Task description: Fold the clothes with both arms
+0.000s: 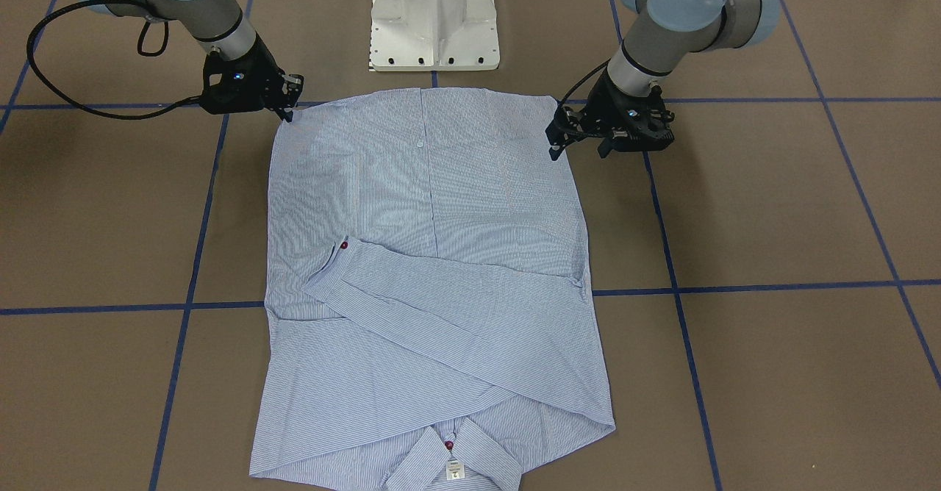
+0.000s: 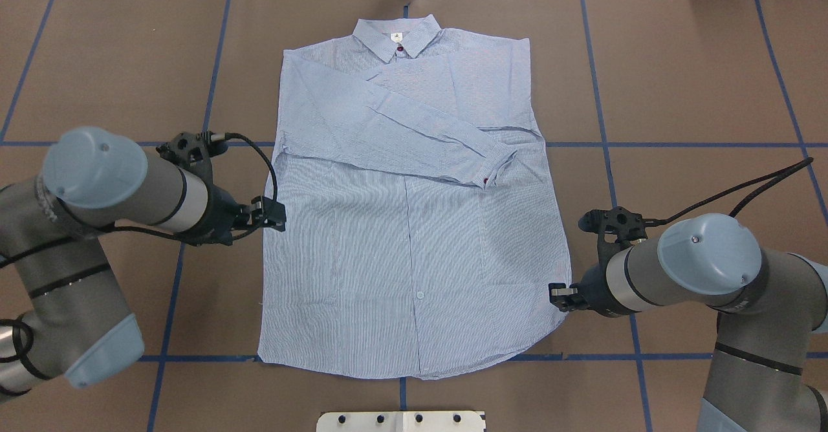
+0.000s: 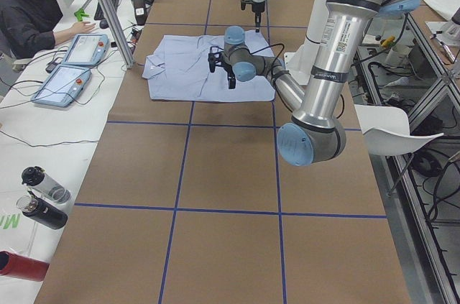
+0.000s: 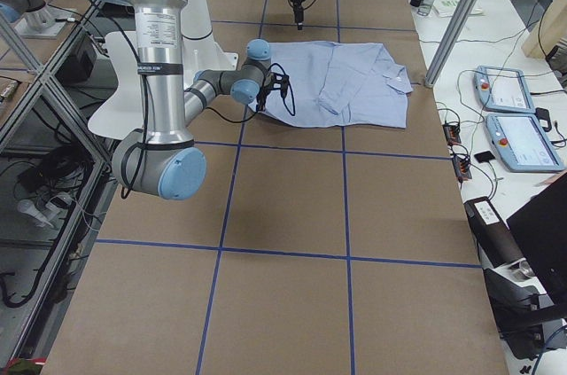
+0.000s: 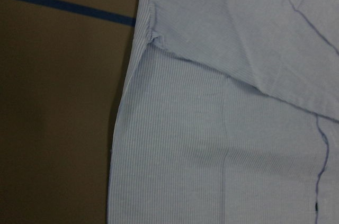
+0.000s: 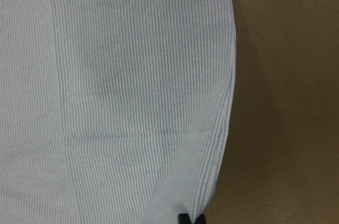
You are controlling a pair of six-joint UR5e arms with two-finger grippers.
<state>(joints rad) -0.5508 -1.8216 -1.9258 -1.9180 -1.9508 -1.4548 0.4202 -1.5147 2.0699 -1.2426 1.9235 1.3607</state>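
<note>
Overhead exterior shows the shirt (image 2: pixel 414 244) flat at mid-table (image 2: pixel 698 83), collar toward the frame's top, one sleeve (image 2: pixel 414 134) folded across the chest. The left gripper (image 2: pixel 275 215) hovers released beside the shirt's left edge. The right gripper (image 2: pixel 555 293) pinches the hem at lower right. The body fold seems next, and it calls for both grippers to hold matching hem corners.

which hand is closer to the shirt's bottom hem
The right hand: it sits at the side edge of the shirt close to the rounded hem, while the left hand is farther up the opposite side, about mid-body.
</note>
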